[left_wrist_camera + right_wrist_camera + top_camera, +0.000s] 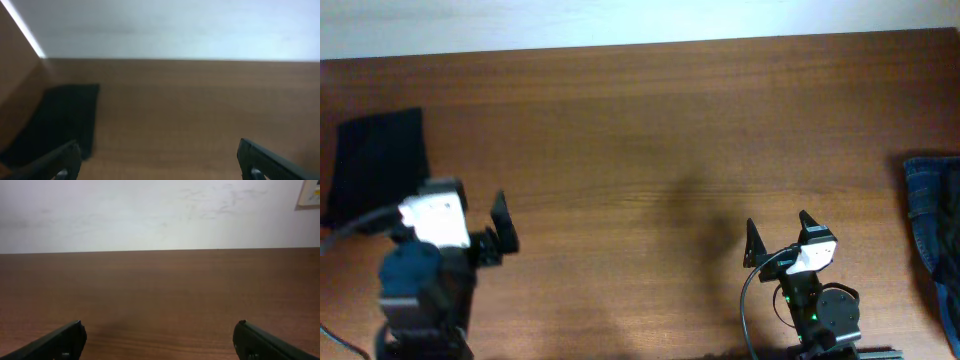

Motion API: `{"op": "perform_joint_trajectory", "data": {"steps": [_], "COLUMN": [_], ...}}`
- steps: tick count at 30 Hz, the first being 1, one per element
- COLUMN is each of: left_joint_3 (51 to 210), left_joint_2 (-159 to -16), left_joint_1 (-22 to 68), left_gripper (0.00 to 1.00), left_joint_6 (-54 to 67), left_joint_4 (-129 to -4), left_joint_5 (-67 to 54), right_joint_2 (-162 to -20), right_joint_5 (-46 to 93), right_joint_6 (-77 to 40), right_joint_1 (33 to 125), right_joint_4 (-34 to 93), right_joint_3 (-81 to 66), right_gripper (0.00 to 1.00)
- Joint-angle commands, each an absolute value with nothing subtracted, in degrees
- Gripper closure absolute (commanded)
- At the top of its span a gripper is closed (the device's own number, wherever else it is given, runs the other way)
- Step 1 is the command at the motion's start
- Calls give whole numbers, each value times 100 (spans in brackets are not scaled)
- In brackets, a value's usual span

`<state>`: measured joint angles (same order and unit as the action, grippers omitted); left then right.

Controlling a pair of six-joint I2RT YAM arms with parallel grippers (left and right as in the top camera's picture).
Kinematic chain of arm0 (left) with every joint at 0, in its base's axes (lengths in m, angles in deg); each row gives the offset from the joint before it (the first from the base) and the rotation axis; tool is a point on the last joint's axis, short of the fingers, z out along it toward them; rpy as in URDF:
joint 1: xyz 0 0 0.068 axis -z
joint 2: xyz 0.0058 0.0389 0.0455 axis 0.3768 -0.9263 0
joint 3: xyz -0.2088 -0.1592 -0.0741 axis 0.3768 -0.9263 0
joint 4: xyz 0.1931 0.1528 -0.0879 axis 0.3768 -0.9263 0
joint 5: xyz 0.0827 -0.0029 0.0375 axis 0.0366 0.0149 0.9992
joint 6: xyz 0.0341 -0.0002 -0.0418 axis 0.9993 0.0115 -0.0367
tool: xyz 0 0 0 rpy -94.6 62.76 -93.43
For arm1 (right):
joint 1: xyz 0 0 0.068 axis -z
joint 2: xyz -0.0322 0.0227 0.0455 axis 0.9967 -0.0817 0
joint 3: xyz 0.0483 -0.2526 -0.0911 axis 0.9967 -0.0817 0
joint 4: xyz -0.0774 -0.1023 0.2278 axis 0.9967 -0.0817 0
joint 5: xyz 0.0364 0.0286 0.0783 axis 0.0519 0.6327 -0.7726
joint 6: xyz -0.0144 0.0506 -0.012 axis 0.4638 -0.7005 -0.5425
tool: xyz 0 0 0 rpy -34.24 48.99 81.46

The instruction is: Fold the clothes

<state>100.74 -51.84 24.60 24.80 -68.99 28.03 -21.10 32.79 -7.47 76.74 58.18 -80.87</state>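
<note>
A black T-shirt of soft, matte fabric lies in a compact, roughly rectangular shape at the far left of the wood-grain table. It sits just ahead of the left gripper, whose dark fingers stand wide apart, holding nothing. The right gripper is likewise spread and empty above the tabletop. A blue denim garment with stitched seams lies at the right edge.

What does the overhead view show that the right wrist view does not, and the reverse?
Only overhead: the black T-shirt at the left edge, the blue denim garment at the right edge, the left claw. Only right wrist: a picture corner on the white wall. Both: the brown table and the open right claw.
</note>
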Motion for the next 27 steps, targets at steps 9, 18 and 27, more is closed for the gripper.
{"op": "perform_joint_trajectory", "data": {"steps": [9, 18, 27], "left_joint_3": [7235, 5981, 5360], "left_joint_2": [-3742, -3121, -2527], "left_joint_1": [2477, 2477, 2471], "left_gripper": [1, 1, 1], "left_joint_6": [2460, 2462, 2464], "left_joint_4": [-4234, -2766, -2759], "left_joint_5": [1754, 1651, 1671], "right_joint_2": [-2038, -2040, -2038], "right_joint_5": [3329, 3329, 3329], "right_joint_6": [-750, -750, -750], "right_joint_1": [7717, 7717, 7719], "right_joint_4": [5774, 5774, 5774], "right_joint_3": [-8116, -8116, -8116], "right_gripper": [1, 1, 1]}}
